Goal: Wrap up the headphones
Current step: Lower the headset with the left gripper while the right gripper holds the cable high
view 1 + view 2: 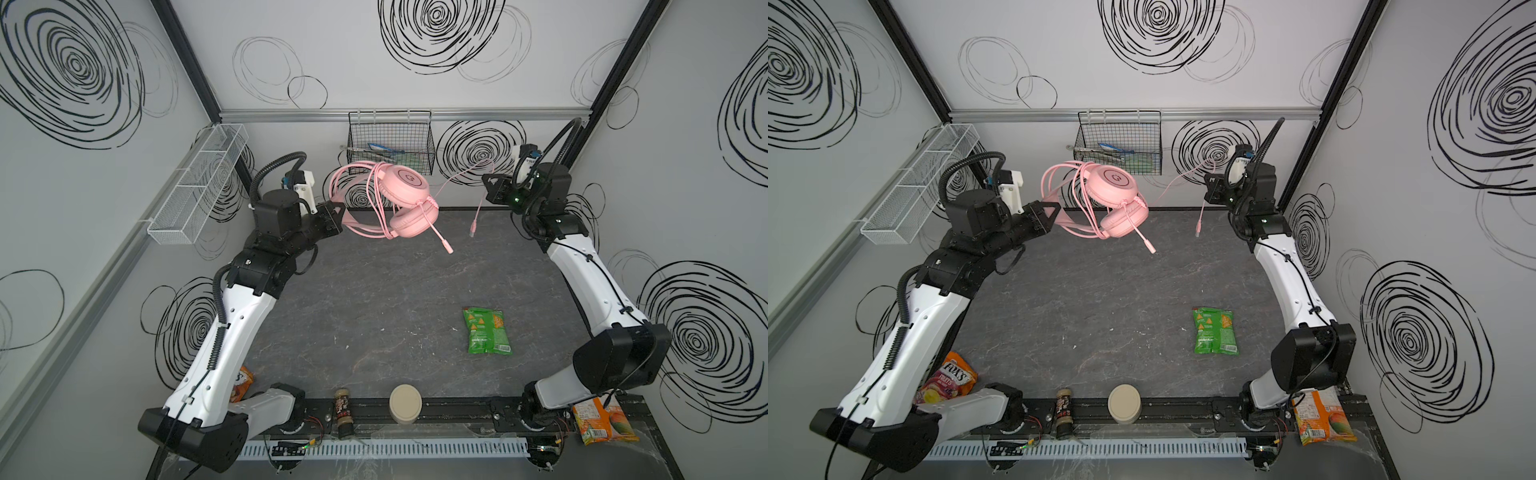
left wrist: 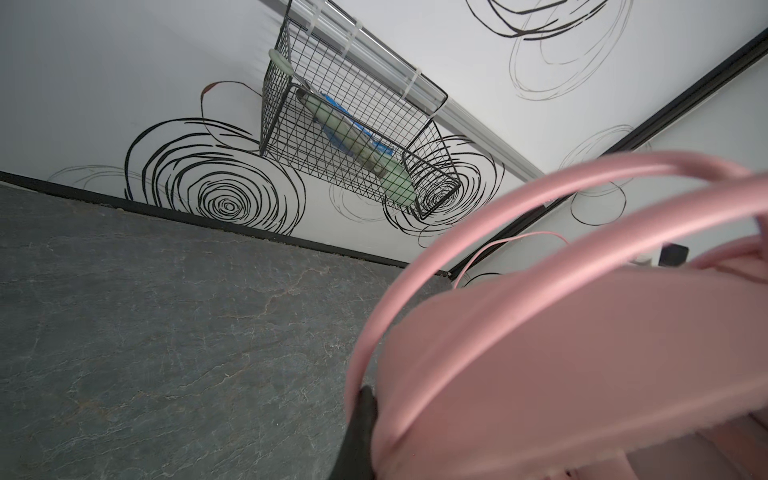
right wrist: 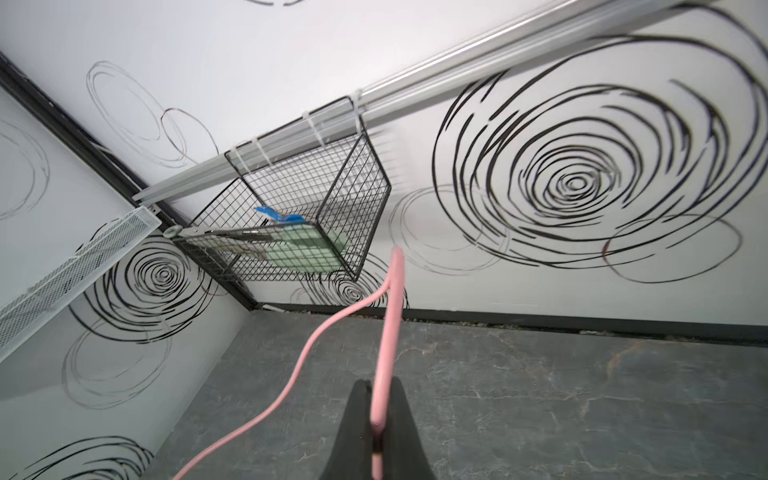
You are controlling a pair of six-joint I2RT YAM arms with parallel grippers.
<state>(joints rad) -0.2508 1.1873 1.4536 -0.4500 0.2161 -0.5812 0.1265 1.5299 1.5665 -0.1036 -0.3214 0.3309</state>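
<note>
The pale pink headphones (image 1: 405, 189) (image 1: 1115, 183) hang in the air above the back of the table, earcups stacked and the boom microphone (image 1: 441, 239) pointing down. Several loops of the thin pink cable (image 1: 374, 195) lie around the headband. My left gripper (image 1: 338, 212) (image 1: 1054, 212) is shut on the headband (image 2: 540, 332); only one black finger (image 2: 360, 419) shows in the left wrist view. My right gripper (image 1: 486, 183) (image 3: 380, 395) is shut on the cable (image 3: 390, 316) near its free end. The plug (image 1: 472, 230) dangles below it.
A black wire basket (image 1: 390, 143) hangs on the back wall just behind the headphones. A white mesh shelf (image 1: 199, 183) is on the left wall. A green snack bag (image 1: 486, 331) lies on the table. A beige lid (image 1: 405, 403), a jar (image 1: 343, 411) and snack packets (image 1: 602, 419) sit along the front edge.
</note>
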